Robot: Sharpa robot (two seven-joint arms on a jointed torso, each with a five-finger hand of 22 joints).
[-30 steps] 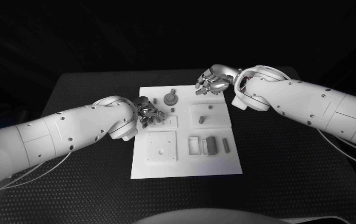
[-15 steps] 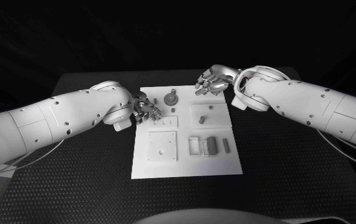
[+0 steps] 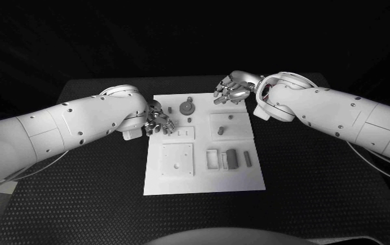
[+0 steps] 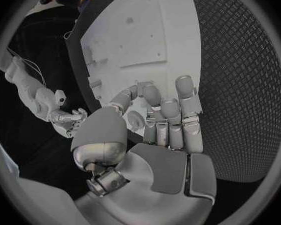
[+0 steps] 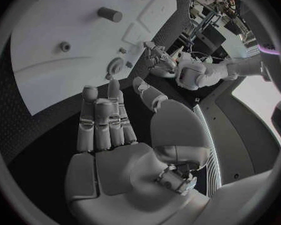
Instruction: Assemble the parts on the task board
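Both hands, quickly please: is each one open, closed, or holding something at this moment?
Left hand: fingers curled in over the task board edge; holding anything cannot be told.
Right hand: open, holding nothing.

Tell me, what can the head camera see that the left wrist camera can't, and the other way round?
The head view takes in the whole task board at once: the round part at its far end, the small grey parts standing nearer the robot, and the left robot hand at the board's left edge. The left wrist view gives a close look at the left robot hand's palm, with its fingers bent over the board's edge, holding nothing I can make out. Both views show the white board, the black table and the right robot hand.
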